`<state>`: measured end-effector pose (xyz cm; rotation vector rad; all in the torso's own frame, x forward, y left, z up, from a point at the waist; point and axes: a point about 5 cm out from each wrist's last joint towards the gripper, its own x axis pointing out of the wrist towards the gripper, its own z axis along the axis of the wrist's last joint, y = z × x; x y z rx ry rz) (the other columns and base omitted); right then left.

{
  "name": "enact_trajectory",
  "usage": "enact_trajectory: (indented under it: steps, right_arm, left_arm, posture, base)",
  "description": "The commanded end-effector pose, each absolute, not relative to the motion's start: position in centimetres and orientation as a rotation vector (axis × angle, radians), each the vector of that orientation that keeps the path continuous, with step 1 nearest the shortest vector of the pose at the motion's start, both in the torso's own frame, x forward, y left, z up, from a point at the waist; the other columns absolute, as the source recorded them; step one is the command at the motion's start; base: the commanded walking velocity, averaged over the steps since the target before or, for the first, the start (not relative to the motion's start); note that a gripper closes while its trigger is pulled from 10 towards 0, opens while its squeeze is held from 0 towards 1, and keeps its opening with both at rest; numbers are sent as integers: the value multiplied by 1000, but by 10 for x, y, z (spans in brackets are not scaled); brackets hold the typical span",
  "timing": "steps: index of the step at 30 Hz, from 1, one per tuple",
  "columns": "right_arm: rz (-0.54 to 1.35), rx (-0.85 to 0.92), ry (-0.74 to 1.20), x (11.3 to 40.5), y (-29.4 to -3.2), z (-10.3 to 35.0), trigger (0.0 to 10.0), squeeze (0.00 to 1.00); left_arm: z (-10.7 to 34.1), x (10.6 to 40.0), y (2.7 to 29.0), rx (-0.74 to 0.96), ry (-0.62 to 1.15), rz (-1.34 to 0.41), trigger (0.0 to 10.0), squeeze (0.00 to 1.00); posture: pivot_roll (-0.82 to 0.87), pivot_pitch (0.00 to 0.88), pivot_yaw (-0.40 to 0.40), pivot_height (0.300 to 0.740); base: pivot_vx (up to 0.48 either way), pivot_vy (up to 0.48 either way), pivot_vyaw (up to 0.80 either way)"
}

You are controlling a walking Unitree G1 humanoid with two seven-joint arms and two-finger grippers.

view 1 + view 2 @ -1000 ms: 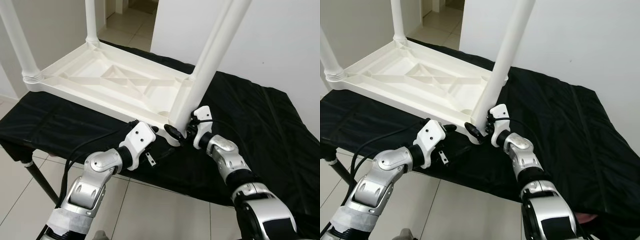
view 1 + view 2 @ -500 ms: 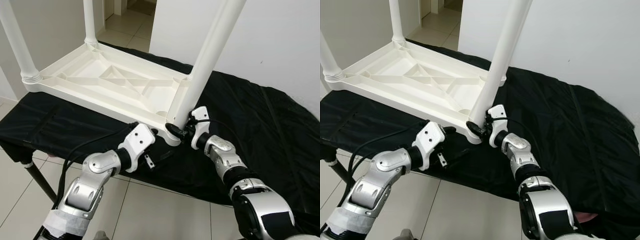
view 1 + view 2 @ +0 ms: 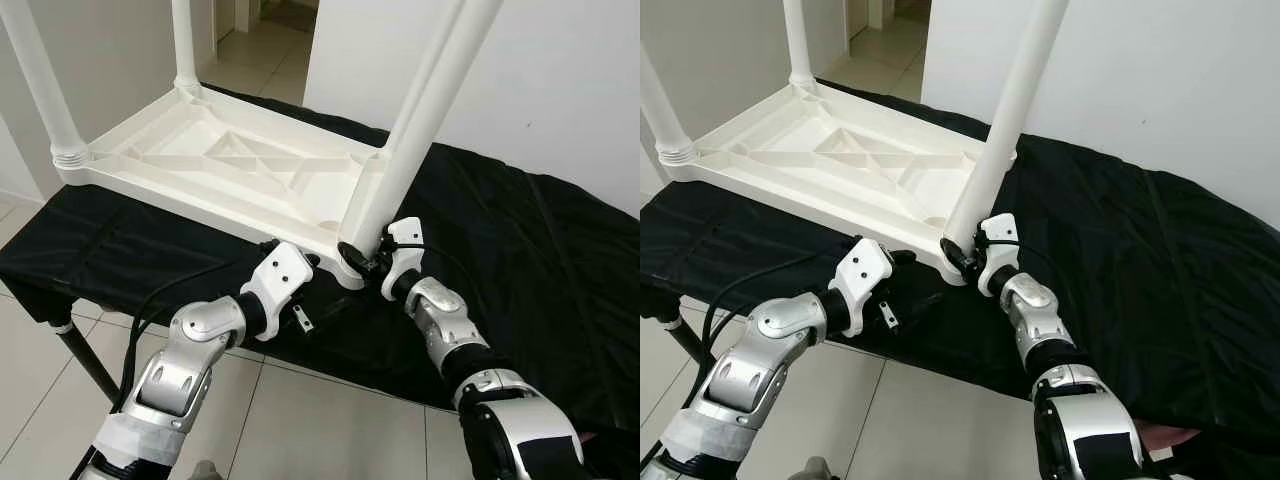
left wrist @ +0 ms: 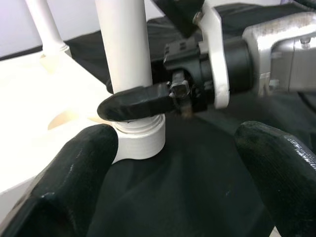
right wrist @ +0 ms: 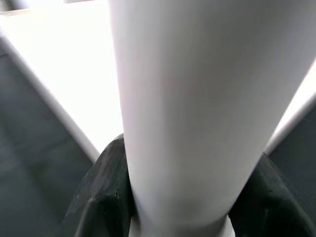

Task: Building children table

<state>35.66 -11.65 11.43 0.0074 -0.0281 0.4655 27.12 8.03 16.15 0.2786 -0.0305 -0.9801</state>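
Observation:
A white plastic children's table [image 3: 230,165] lies upside down on a black-draped bench [image 3: 520,250], its legs pointing up. The near corner leg [image 3: 410,150] rises at a slight tilt from a threaded collar [image 4: 140,140] at the front edge. My right gripper [image 3: 360,260] is shut on that leg just above the collar, its fingers [image 5: 106,182] on either side of the white tube [image 5: 197,98]. My left gripper [image 3: 310,290] hovers open just left of that corner, at the bench's front edge. Its fingers [image 4: 74,173] point at the collar and touch nothing.
Three more legs stand at the other three corners. A black cable [image 3: 150,310] trails from my left arm. A white wall runs behind the bench, tiled floor [image 3: 330,420] lies below it, and a bench leg [image 3: 85,360] stands at the left.
The view has shifted slightly. My right gripper keeps its hold low on the leg and my left gripper stays open beside the corner.

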Motion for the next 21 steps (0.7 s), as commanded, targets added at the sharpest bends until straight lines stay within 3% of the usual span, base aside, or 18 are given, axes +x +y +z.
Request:
enact_trajectory:
  steps: [1, 11, 16, 20, 21]
  right_arm:
    - [308, -22, -28, 356, -126, 114, 10000, 0]
    - [53, 11, -13, 339, -114, 110, 10000, 0]
    - [105, 61, -35, 330, -95, 113, 10000, 0]
    - [124, 68, -42, 330, -96, 117, 10000, 0]
    - [127, 70, -49, 331, -98, 118, 10000, 973]
  left_arm:
    - [159, 272, 77, 268, -19, -956, 10000, 0]
    - [158, 271, 76, 263, -19, -955, 10000, 0]
    - [158, 272, 77, 262, -18, -951, 10000, 0]
    - [158, 272, 77, 263, -17, -955, 10000, 0]
    - [158, 272, 77, 263, -17, -953, 10000, 0]
  posture:
    - [49, 0, -135, 740]
    - [61, 0, -149, 740]
    - [62, 0, -148, 740]
    - [61, 0, -148, 740]
    - [64, 0, -150, 740]
  base:
    - [0, 0, 0]
    - [0, 0, 0]
    - [0, 0, 0]
    - [0, 0, 0]
    - [0, 0, 0]
